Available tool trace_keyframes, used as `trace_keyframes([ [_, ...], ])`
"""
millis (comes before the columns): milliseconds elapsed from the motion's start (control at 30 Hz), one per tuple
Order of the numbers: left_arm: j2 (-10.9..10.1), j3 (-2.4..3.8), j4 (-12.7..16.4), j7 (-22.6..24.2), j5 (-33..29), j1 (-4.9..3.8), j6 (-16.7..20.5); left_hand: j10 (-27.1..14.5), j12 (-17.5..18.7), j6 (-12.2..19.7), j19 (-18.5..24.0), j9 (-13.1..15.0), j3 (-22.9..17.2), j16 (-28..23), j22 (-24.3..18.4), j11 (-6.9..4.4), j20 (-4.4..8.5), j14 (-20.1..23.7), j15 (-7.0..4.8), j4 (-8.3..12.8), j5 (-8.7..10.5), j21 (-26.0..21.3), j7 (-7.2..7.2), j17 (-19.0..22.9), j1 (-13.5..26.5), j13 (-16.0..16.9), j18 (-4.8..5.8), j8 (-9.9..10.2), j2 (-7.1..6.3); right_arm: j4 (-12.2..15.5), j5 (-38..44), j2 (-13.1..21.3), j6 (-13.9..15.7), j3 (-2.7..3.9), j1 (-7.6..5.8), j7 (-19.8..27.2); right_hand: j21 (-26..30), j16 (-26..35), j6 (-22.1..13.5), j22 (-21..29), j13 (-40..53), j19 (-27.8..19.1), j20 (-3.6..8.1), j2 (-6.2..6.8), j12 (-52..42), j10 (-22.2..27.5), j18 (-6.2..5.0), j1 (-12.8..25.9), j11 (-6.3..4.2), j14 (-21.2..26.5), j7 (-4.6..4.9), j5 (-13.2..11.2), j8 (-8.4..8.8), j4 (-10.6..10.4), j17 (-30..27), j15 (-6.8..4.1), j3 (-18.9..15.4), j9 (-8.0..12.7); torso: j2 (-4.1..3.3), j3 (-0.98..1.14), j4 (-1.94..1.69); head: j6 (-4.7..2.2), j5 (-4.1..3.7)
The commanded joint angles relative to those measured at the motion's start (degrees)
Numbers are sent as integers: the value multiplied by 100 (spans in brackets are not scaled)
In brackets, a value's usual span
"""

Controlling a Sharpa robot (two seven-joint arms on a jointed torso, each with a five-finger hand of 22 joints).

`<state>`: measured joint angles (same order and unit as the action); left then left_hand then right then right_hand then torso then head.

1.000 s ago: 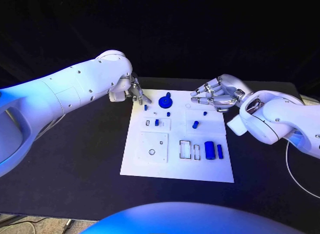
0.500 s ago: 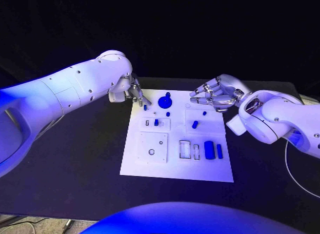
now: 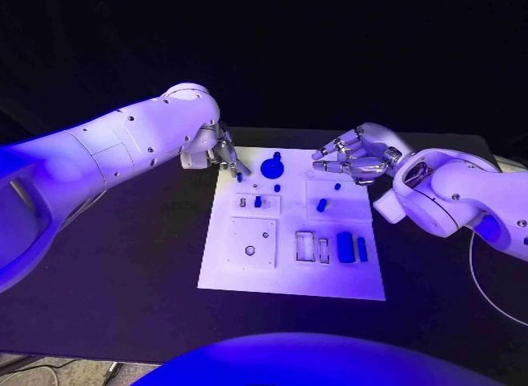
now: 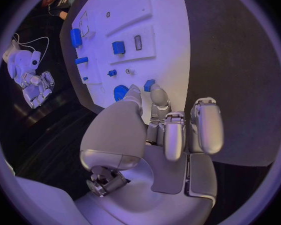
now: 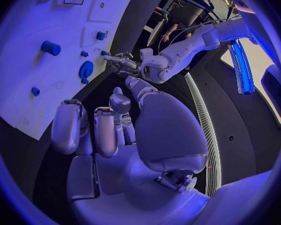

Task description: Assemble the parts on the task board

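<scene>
The white task board lies in the middle of the black table. Blue parts stand on it: a round disc at the far end, small pegs in the middle, and two long blocks near the right edge. My left hand is at the board's far left corner. Its thumb and one finger hover just above a small blue peg on the board's surface, with the other fingers curled. My right hand hovers over the far right corner, fingers curled in, holding nothing.
Empty rectangular slots and a square plate with a hole sit on the near half of the board. Black table surrounds the board on both sides. A thin cable runs by the right arm.
</scene>
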<state>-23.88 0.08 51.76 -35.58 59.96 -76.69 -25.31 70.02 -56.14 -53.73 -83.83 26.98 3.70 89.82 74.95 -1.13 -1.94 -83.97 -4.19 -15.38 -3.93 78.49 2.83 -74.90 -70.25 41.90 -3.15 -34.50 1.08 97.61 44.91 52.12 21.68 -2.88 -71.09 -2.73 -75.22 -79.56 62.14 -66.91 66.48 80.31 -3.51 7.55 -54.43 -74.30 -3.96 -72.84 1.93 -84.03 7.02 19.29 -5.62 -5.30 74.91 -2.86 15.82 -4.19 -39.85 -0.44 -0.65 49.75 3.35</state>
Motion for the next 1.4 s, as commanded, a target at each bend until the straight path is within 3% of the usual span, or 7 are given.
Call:
trace_keyframes([
  [33, 26, 0, -6, -8, -38, 11, -96, 29, -32, -25, -292, 10, 8, 18, 869, -7, 39, -603, -48, 42, -29, 14, 5, -1510, -69, -3, 55, -28, -3, 3, 45, -10, -91, 0, 5, 55, 27, 20, -48, 5, -5, -13, -8, -26, 13, 34, -92, 49, 1, -354, -5, 16, 19, -13, 459, 50, -33, 2, -1, -1, 1, 6, 1],
  [267, 50, -2, -32, -46, -38, 33, -28, 22, -18, -15, -289, 19, 4, 18, 865, -7, 41, -603, -49, 56, -30, 3, 6, -1510, -101, -21, 53, -27, 18, 3, 45, -18, -109, 0, 5, 49, 27, 20, -48, 5, -5, -13, -8, -26, 13, 34, -92, 49, 1, -354, -5, 16, 19, -13, 459, 50, -33, 2, -2, -4, 1, 8, -8],
  [700, 60, -4, -76, -150, -47, 52, 91, 9, 21, 45, -283, 81, -244, 18, 866, -30, 58, -603, -68, 213, -50, -23, -19, -1510, -457, -58, 48, -19, 341, 29, 45, -20, -126, 0, 6, 52, 29, 20, -49, 7, -6, -13, -8, -31, 12, 35, -92, 51, 2, -355, -5, 20, 20, -16, 461, 51, -37, 2, -1, -1, 2, 16, -11],
  [967, 49, -4, -72, -55, -223, 53, 399, -77, 147, 211, -269, 101, -1016, 18, 853, -56, 95, -603, -101, 643, -100, -73, -36, -1510, -1135, -154, 38, 62, 607, 31, 45, -16, -154, -1, 6, 46, 29, 20, -49, 7, -6, -13, -8, -32, 12, 35, -92, 51, 2, -355, -5, 20, 20, -16, 461, 51, -37, 2, 4, 1, 2, 24, -9],
  [1100, 12, -4, -40, 39, -391, 53, 571, -111, 267, 266, -258, 149, -1840, 18, 846, -8, 69, -603, -40, 805, -197, -113, 38, -1510, -1135, -264, 33, 67, 392, 24, 45, -16, -180, -1, 6, 39, 29, 20, -49, 7, -6, -13, -8, -32, 12, 35, -92, 51, 2, -355, -5, 20, 20, -16, 461, 51, -37, 2, 7, 1, -2, 25, -3],
  [1200, -58, -5, 49, 90, -536, 53, 670, -73, 298, 250, -261, 240, -2804, 18, 860, 5, 55, -603, -8, 854, -223, -121, 70, -1510, -724, -314, 28, 11, 11, 21, 45, -16, -206, -2, 6, 32, 31, 19, -49, 9, -7, -13, -8, -32, 13, 36, -92, 53, 2, -355, -5, 21, 20, -18, 462, 51, -40, 2, 10, 2, -2, 25, -8],
  [1400, -321, -13, 473, 156, -755, 53, 912, -14, 269, 238, -271, 338, -3627, 18, 883, 5, 32, -603, -34, 1035, -285, -112, 45, -1510, -323, -301, 37, -58, -276, 17, 45, -9, -242, -6, 6, 24, 31, 18, -49, 9, -7, -14, -8, -33, 13, 36, -92, 54, 2, -355, -5, 21, 20, -19, 462, 51, -41, 2, 13, 5, -12, 19, -10],
])
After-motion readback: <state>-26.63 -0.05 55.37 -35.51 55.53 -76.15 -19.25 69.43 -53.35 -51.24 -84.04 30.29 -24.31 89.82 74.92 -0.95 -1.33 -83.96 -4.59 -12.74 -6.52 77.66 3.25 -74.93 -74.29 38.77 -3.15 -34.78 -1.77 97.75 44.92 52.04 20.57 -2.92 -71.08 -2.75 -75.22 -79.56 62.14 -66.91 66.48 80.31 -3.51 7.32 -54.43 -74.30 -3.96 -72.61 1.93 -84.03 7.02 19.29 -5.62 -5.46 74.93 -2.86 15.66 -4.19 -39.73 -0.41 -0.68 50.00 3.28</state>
